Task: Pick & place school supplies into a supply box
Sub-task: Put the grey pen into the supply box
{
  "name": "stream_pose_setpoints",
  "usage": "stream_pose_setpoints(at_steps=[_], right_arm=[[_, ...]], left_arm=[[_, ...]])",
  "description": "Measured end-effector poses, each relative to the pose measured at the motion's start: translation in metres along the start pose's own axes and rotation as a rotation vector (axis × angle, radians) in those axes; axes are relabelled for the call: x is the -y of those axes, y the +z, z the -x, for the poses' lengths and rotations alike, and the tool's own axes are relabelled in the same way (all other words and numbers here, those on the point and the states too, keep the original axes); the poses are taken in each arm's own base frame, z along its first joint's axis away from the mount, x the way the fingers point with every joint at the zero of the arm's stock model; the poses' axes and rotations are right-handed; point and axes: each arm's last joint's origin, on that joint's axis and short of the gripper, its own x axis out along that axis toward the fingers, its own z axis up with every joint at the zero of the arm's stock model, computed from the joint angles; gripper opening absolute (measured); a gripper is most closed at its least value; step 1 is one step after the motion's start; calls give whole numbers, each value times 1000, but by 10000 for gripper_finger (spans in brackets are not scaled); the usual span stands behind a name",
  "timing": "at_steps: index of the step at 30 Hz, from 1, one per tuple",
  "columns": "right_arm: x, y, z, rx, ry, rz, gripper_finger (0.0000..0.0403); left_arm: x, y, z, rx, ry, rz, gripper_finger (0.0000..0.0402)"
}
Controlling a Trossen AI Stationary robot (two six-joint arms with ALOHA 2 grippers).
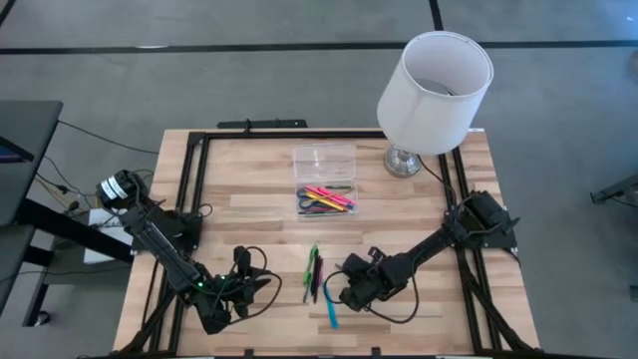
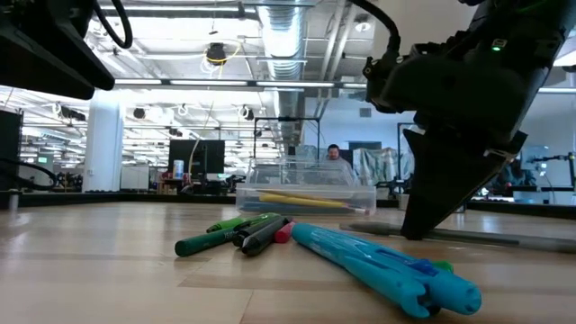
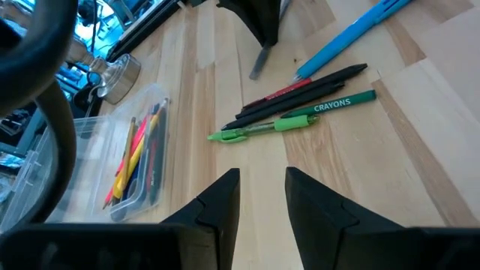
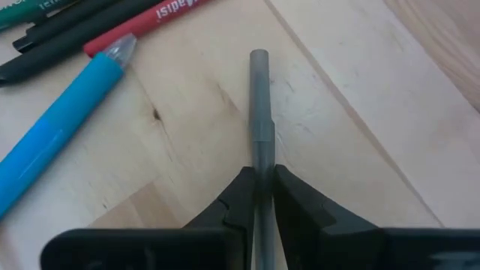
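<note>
Right hand (image 4: 262,199) clamped on thin grey pen (image 4: 259,112) lying flat near bench's front edge, long axis in line with the fingers. Clear plastic supply box (image 1: 325,183) lies toward bench's back edge. Left hand (image 3: 262,199) apart, idle front-left.

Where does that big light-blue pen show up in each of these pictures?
High view: the light-blue pen lies low and central, just left of the right gripper.
Low view: front, lower right.
Left wrist view: upper right corner.
Right wrist view: left edge.
Shared landmark: the green crayon beside it.
</note>
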Motion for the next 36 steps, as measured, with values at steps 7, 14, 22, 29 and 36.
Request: stream_pose_setpoints(at_steps=[7,14,22,29,36], right_arm=[[2,4,-1,25,-18,12,34],[4,4,-1,57,-55,35,5],[6,4,-2,78,-83,45,10],[6,4,-2,77,-85,57,8],[6,4,-2,78,-86,65,9]], left_arm=[[0,0,0,-1,-5,10,103],[0,0,0,-1,-5,10,103],[0,0,0,-1,-6,11,103],[0,0,0,0,-5,11,103],[0,0,0,0,-5,11,103]])
